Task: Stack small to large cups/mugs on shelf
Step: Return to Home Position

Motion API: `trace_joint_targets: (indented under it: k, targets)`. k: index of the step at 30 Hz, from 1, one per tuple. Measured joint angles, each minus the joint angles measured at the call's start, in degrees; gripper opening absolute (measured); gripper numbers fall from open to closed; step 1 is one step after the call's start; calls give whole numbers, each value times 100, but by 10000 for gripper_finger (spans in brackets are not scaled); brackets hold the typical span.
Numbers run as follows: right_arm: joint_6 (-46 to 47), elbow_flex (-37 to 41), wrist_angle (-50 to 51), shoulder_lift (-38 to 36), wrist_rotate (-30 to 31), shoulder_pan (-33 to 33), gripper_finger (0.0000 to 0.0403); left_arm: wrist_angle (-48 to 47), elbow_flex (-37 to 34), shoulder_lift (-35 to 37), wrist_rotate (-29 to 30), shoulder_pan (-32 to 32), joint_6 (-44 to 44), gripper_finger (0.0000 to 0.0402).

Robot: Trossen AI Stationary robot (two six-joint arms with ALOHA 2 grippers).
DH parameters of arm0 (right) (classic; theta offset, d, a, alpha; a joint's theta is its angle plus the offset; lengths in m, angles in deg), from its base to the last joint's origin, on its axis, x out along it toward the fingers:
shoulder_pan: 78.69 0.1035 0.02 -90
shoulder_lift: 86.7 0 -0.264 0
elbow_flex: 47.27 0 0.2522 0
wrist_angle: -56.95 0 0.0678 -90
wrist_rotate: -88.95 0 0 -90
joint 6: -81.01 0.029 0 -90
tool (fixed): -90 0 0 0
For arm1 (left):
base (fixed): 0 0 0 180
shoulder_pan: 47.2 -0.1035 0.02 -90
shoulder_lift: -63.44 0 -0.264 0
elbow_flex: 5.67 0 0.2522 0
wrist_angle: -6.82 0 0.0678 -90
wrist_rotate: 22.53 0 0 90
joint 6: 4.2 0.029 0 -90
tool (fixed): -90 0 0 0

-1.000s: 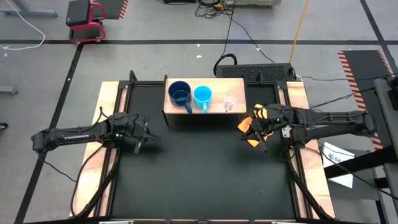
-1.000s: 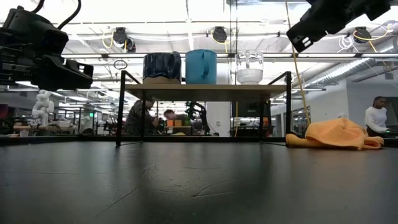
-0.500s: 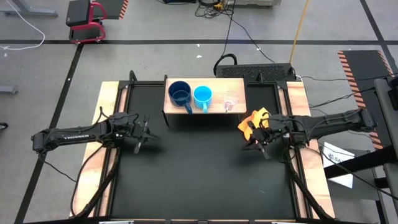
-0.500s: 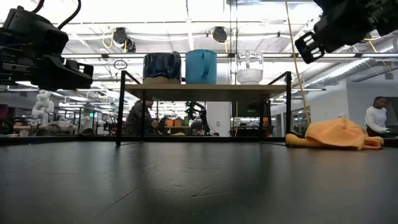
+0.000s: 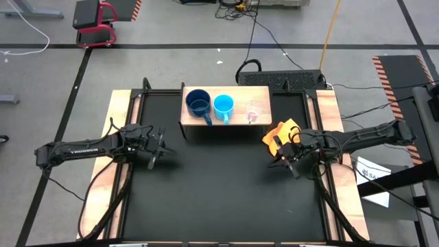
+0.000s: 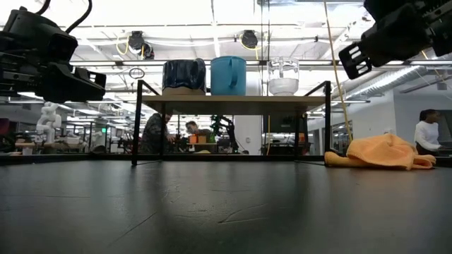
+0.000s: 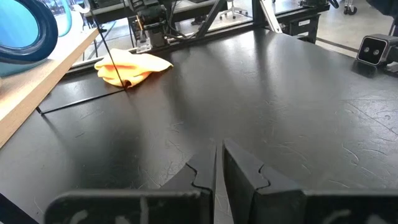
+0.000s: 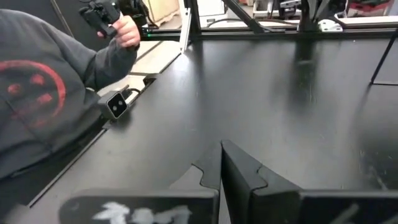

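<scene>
On the shelf's (image 5: 263, 95) wooden top board, at the table's far edge, three cups stand side by side on their bases: the navy-blue mug (image 5: 198, 103), the sky-blue mug (image 5: 223, 106) and the clear glass cup (image 5: 254, 112). In the low view they stand in a row, navy-blue mug (image 6: 183, 75), sky-blue mug (image 6: 228, 75), glass cup (image 6: 283, 77). My left gripper (image 5: 156, 147) hovers shut and empty over the table's left part (image 7: 217, 163). My right gripper (image 5: 290, 163) hovers shut and empty at the table's right part (image 8: 219, 163).
An orange-yellow cloth (image 5: 280, 134) lies on the table right of the shelf, also in the low view (image 6: 381, 152). Pale wooden planks (image 5: 329, 110) run along both table sides. A person in a grey sleeve (image 8: 56, 93) stands at the table's near side.
My right gripper has drawn away from the orange cloth toward the table's near edge and a little to the right, leaving the cloth lying on the table. The cups and my left arm have kept still.
</scene>
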Motion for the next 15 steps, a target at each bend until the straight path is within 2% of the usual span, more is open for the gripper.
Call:
trace_joint_targets:
  k: [15]
  targets:
    - [260,935,-1317,-1273,0,0,0,1,0,-1,-4,0,-7,31]
